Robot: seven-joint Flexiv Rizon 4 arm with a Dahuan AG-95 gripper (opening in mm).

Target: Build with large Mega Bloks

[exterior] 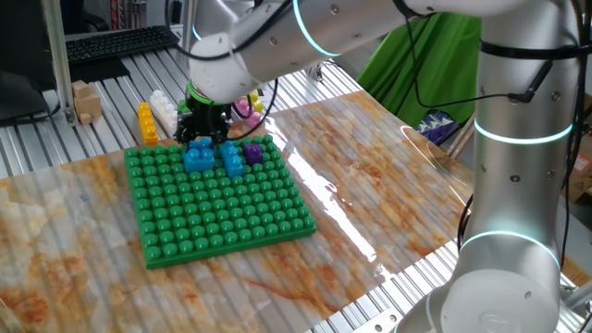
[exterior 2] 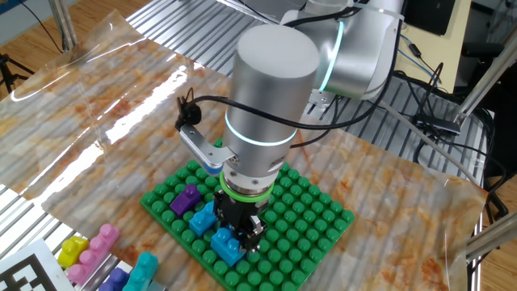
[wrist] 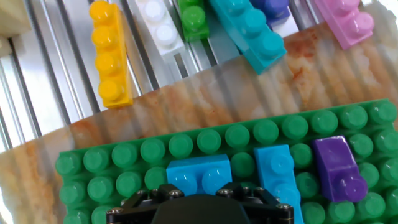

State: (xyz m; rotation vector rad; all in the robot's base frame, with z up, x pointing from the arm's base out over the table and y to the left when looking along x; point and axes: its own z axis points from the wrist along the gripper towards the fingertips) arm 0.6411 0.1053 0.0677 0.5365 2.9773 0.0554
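A: Where are the bricks?

B: Two blue bricks point(wrist: 200, 175) point(wrist: 277, 174) and a purple brick point(wrist: 337, 168) sit on the green baseplate point(exterior: 222, 208), near its edge. The yellow brick point(wrist: 109, 54) lies off it.

A: The gripper point(exterior 2: 240, 229)?

B: Down over one blue brick; its jaws are hidden, so I can't tell if they're open.

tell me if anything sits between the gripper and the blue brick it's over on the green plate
Nothing visible does. The gripper hangs directly over the blue brick on the green baseplate. A second blue brick and a purple brick sit beside it, not under the fingers. Actual contact is hidden.
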